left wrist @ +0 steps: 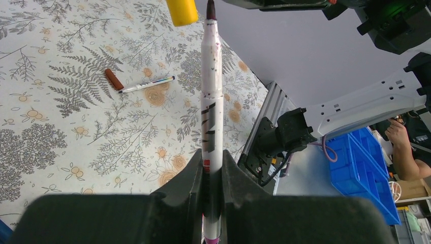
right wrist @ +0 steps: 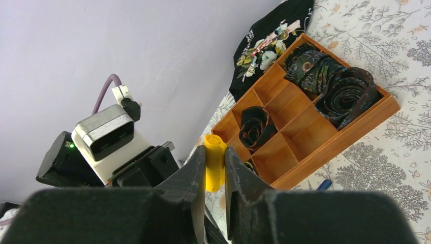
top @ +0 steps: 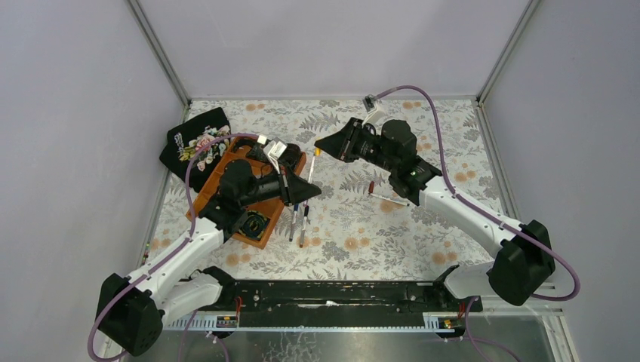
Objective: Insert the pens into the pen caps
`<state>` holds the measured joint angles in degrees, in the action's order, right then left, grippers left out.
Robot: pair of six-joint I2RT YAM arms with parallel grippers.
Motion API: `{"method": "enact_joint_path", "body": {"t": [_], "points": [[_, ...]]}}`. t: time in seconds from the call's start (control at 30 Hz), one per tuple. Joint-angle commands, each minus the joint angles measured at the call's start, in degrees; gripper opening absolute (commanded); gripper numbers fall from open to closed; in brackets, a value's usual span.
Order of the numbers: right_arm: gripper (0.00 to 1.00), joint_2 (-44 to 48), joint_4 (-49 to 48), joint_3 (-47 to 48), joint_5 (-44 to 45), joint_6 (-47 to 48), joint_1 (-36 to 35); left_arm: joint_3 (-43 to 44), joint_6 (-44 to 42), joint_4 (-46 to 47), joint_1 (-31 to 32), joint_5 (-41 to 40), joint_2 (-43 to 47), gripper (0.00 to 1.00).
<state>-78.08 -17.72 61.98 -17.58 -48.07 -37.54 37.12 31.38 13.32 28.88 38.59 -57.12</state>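
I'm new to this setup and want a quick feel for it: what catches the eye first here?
Mid-table, the left fingers pinch a white pen with its tip close to a yellow cap held in the right fingers. On the left stands a wooden tray with rolled ties in its compartments; a loose pen and a red cap lie near each other on the leaf-print table cover.

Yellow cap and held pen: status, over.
Left gripper shut on pen. Right gripper shut on yellow cap. Pen tip beside cap, not inserted. Nothing between them.
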Motion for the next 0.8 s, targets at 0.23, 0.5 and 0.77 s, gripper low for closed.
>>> {"method": "enact_joint_path", "body": {"t": [0.23, 0.5, 0.77], "points": [[0.0, 0.47, -5.56, 4.3, -0.92, -0.88, -1.13, 0.31, -2.0, 1.61, 1.17, 0.18, 1.57, 0.0], [0.0, 0.97, -4.75, 4.46, -1.23, -0.39, -1.13, 0.41, -2.23, 1.11, 1.53, -0.66, 1.78, 0.0], [0.0, 1.99, -3.47, 3.76, -1.27, 0.45, -1.09, 0.23, -2.06, 1.1, 1.59, -1.51, 1.77, 0.0]]}}
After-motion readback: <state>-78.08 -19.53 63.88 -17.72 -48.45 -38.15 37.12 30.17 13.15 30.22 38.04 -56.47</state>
